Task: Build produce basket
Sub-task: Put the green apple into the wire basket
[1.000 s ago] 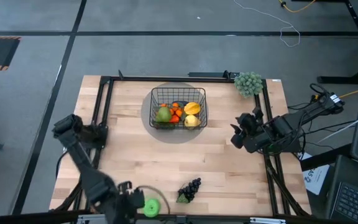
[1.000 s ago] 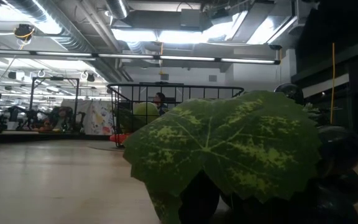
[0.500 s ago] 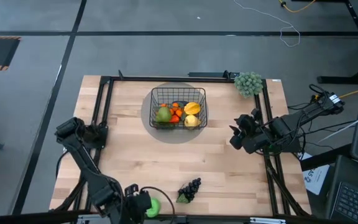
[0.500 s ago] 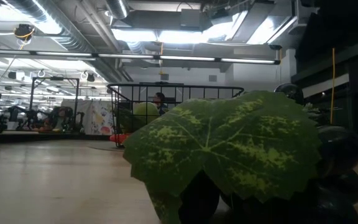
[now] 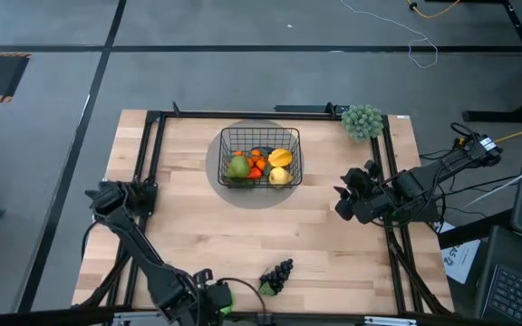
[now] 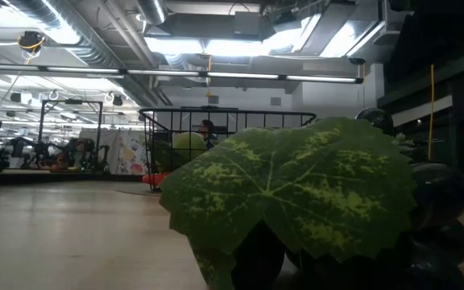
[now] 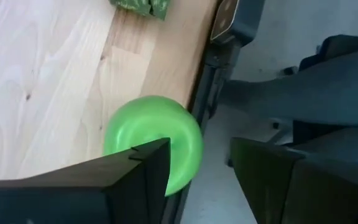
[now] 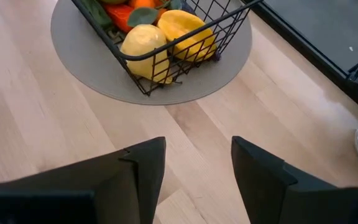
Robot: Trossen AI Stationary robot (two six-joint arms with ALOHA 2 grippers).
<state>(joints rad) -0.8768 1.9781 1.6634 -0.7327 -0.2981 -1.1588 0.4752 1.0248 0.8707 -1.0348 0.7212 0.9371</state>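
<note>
The basket (image 5: 260,156) stands on a grey disc (image 5: 217,177) toward the far middle of the worktop (image 5: 198,226); it contains a pear (image 5: 237,167), oranges (image 5: 256,168) and yellow fruits (image 5: 280,166). A green apple (image 7: 154,142) sits at the near edge of the worktop, partly overhanging it; the left gripper (image 7: 199,171) is part open, one finger against the apple, not clamped on it. The grapes (image 5: 277,274) with their leaf lie just beside, near the same edge. The right gripper (image 8: 197,163) is parked by the right rail, fingers apart, holding nothing; a bushy cluster (image 5: 362,119) occupies the far right corner.
</note>
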